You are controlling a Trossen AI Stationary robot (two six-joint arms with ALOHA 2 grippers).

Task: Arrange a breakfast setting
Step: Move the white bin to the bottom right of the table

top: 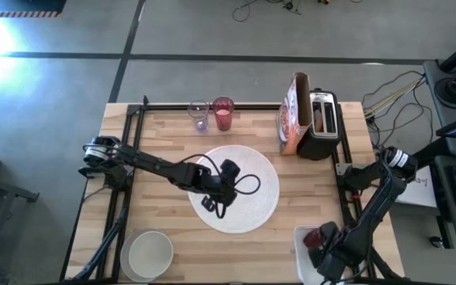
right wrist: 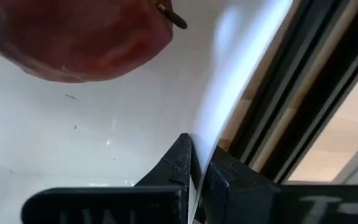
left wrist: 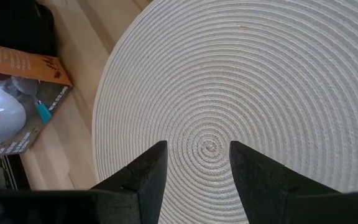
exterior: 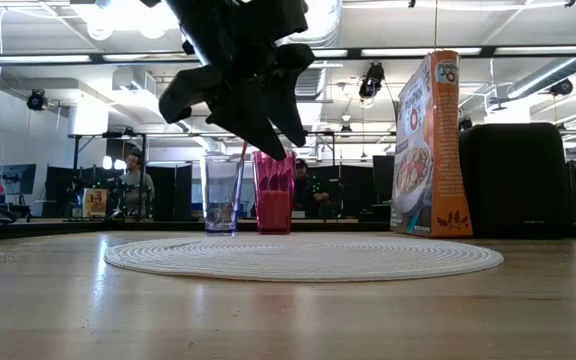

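- High view: I have the left gripper (top: 216, 192) hovering over the middle of the placemat (top: 264, 170), which lies at the table's centre; its fingers are parted and carry nothing. The white bowl (top: 149, 252) waits off the mat at about seven o'clock from it; the pink tumbler (top: 222, 114) and a clear glass (top: 199, 115) stand at twelve o'clock near the far edge; the cereal box (top: 293, 119) and the toaster (top: 323, 123) stand at about two o'clock. My right gripper (top: 321, 252) is down at five o'clock, at the white tub (top: 301, 237) that holds the red fruit (top: 313, 237).
- Low view: the left gripper (exterior: 253, 105) hangs clear above the placemat (exterior: 303, 256), which is bare; the tumbler (exterior: 274, 192) and glass (exterior: 222, 193) show behind it, the box (exterior: 427, 145) at three o'clock.
- Left wrist view: both fingers (left wrist: 145, 177) stand apart with only the mat's (left wrist: 241, 81) ribbed centre between them.
- Right wrist view: the right gripper (right wrist: 197, 168) is pinched tight on the tub's (right wrist: 73, 130) thin white wall; the red fruit (right wrist: 73, 37) lies inside, just beyond.
- Progress, as I judge it: only the mat is laid; bowl, tumbler and fruit are all left to place; I see no plate, bagel or spoon, so the setting has barely begun.
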